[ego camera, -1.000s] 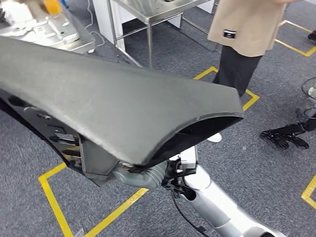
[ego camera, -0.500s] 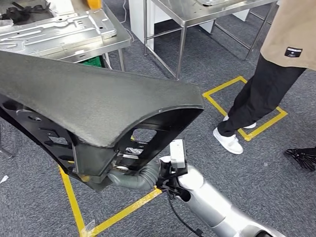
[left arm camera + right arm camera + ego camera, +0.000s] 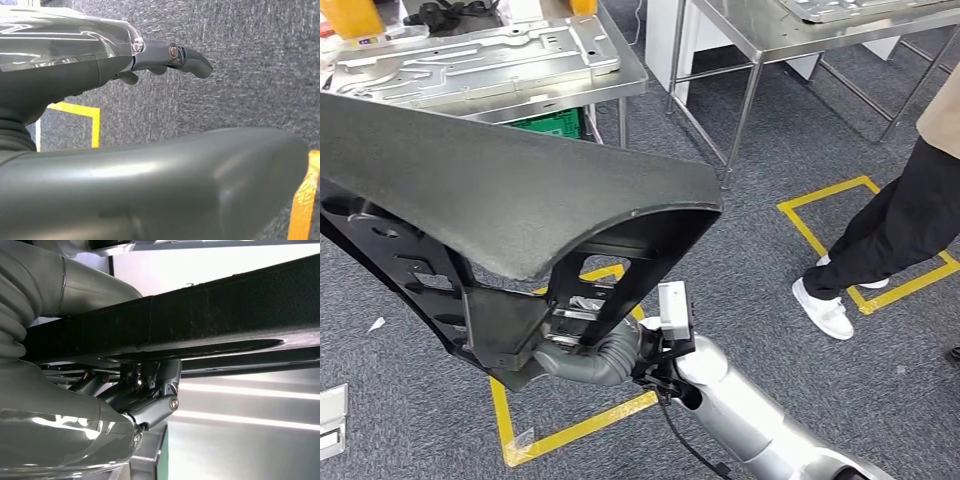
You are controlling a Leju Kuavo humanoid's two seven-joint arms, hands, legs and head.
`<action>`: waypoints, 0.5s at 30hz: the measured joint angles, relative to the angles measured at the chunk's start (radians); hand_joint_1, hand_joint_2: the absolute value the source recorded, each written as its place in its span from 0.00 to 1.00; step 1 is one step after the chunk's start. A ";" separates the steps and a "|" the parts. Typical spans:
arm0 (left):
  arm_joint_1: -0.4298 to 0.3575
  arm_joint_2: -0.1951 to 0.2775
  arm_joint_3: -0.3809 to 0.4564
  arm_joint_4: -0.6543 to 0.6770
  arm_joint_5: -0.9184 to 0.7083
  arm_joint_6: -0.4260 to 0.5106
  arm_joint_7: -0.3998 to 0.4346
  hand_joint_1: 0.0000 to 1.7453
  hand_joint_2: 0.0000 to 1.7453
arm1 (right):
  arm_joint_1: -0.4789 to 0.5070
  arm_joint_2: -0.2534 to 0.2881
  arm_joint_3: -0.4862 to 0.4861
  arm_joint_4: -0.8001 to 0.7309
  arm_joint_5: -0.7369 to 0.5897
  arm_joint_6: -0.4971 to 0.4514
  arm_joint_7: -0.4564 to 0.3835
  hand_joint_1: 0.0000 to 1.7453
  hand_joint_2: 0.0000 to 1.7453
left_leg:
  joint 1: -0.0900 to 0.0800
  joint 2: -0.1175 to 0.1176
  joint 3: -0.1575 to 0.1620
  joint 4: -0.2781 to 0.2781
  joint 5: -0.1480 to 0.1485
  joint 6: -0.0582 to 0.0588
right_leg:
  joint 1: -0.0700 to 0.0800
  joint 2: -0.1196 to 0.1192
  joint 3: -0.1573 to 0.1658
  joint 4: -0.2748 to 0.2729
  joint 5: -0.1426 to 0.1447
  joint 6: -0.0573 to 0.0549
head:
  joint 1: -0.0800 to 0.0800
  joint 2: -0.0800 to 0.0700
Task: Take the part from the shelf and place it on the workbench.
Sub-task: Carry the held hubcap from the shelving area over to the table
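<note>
1. Part (image 3: pixel 509 200) – a long, dark, curved panel with a ribbed plastic frame on its underside – is carried out in front of the robot, off any surface and above the grey carpet (image 3: pixel 773 330) with its yellow floor tape (image 3: pixel 569 432).

2. Right hand (image 3: pixel 573 350) grips the part from below at its underside frame; the right wrist view shows its dark fingers (image 3: pixel 151 395) hooked up against the black edge of the panel.

3. Left hand (image 3: pixel 113 55) hangs over bare carpet with its fingers stretched out and nothing in them – released, so the whole load appears to rest on the right hand alone.

4. Change over the last second: the whole head view has shifted, which reads as the robot turning, not the things moving. The steel workbench (image 3: pixel 622 85), holding pressed metal sheets (image 3: pixel 471 60), has come further into the picture behind the part, and a second steel table (image 3: pixel 765 40) now sits to the upper right. The person (image 3: pixel 901 230) in dark trousers and white shoes has slid from the upper middle to the right edge. The part itself keeps much the same pose against the arm.

5. Meaning for the task: the take from the shelf looks done, and this is the carry. With the workbench now close ahead, I judge the remaining work to be closing the last gap and setting the panel down on it.
</note>
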 joint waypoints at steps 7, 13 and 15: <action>0.002 0.000 -0.002 0.000 0.000 0.000 0.004 0.00 1.00 | -0.001 0.002 -0.002 0.001 -0.008 -0.001 0.002 1.00 1.00 | -0.005 -0.053 -0.002 -0.005 0.001 0.050 | -0.009 0.050 -0.051 0.144 -0.097 0.018 | 0.001 0.000; 0.001 -0.001 -0.002 -0.001 0.000 0.000 0.009 0.00 1.00 | 0.002 0.001 -0.002 0.006 -0.012 -0.001 0.002 1.00 1.00 | -0.026 -0.123 -0.001 -0.005 0.004 0.060 | 0.009 0.102 -0.076 0.162 -0.052 -0.024 | 0.001 0.000; -0.001 -0.003 -0.003 -0.001 0.000 0.000 0.009 0.00 1.00 | 0.000 0.001 -0.002 0.006 -0.013 -0.001 0.002 1.00 1.00 | -0.026 -0.144 -0.004 -0.006 0.007 0.060 | 0.016 0.140 -0.030 0.052 -0.003 -0.047 | 0.000 0.000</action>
